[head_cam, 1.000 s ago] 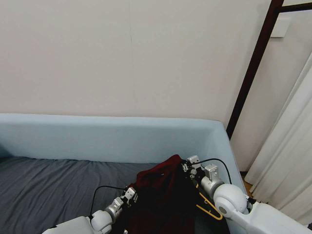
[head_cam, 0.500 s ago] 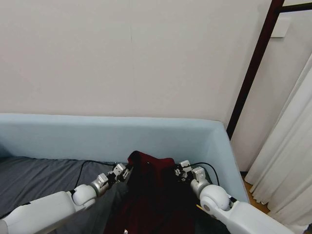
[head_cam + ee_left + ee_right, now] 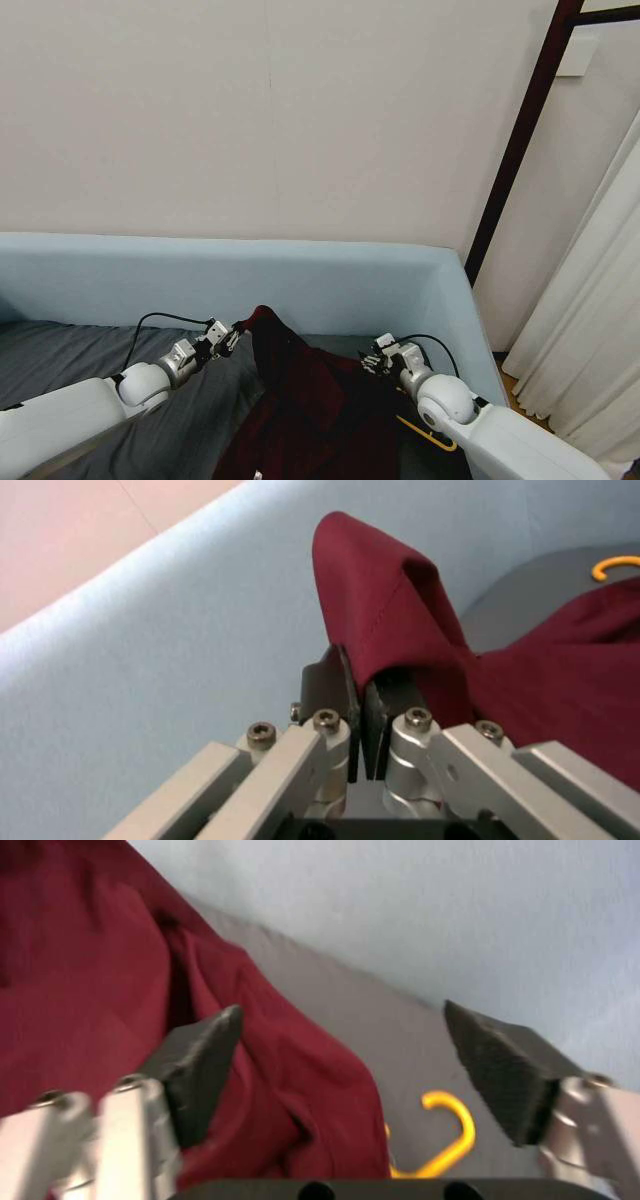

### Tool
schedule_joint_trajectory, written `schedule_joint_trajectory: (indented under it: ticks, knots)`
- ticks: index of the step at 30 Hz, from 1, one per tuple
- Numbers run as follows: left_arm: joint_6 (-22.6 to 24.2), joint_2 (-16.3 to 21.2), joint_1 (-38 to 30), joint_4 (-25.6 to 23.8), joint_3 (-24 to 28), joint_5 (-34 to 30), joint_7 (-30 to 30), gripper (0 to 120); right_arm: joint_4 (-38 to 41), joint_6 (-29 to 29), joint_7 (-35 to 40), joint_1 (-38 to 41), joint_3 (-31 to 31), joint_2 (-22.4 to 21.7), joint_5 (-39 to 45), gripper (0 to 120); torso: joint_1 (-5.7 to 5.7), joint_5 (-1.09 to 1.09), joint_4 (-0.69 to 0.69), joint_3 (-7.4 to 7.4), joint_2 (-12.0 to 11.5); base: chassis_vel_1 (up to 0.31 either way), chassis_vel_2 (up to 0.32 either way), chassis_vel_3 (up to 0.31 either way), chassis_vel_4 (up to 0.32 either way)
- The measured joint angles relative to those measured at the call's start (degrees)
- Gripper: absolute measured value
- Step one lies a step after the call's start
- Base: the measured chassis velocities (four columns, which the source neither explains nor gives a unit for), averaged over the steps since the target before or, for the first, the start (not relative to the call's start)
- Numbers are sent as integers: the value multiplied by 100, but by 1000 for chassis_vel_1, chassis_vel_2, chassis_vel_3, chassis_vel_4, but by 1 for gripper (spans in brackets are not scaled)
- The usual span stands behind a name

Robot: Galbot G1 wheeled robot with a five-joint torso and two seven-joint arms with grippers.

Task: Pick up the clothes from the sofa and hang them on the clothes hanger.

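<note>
Maroon garment (image 3: 310, 400), sofa (image 3: 300, 280) right end: my left gripper (image 3: 232, 334) clamps its corner, raised; right gripper (image 3: 350, 1065) spread, empty. Hanging undone.

It looked like a home: a pale blue sofa (image 3: 300, 285) stood against a plain wall (image 3: 250, 120), with white curtains (image 3: 590, 330) at the frame's right edge.

Head view overlooks sofa (image 3: 300, 280) from above; both wrist views close on garment (image 3: 385, 615).
</note>
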Motion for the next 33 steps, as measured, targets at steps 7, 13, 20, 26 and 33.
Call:
schedule_joint_trajectory:
  ticks: [7,13,20,26,33]
  knots:
    - [-25,189,436,-258,-111,116,-20,0,-964,-159,-500,-193,563,248,-498,100,0,2,2,0,0,0,0,0,0]
    - [-83,223,815,-396,-188,235,-25,0,-1492,-33,-932,-348,519,178,-1064,100,0,0,1,-1,0,0,0,0,0]
    - [-110,178,875,-414,-206,284,-32,0,-1877,106,-1234,-347,376,99,-1355,100,0,0,2,0,0,0,0,0,0]
    - [-141,100,844,-372,-228,277,-36,0,-2356,296,-1489,-221,203,149,-1401,94,0,0,-2,-1,0,0,0,0,0]
    - [-184,64,969,-361,-228,289,-35,0,-2663,262,-1850,-123,245,385,-1088,68,0,-1,2,0,0,0,0,0,0]
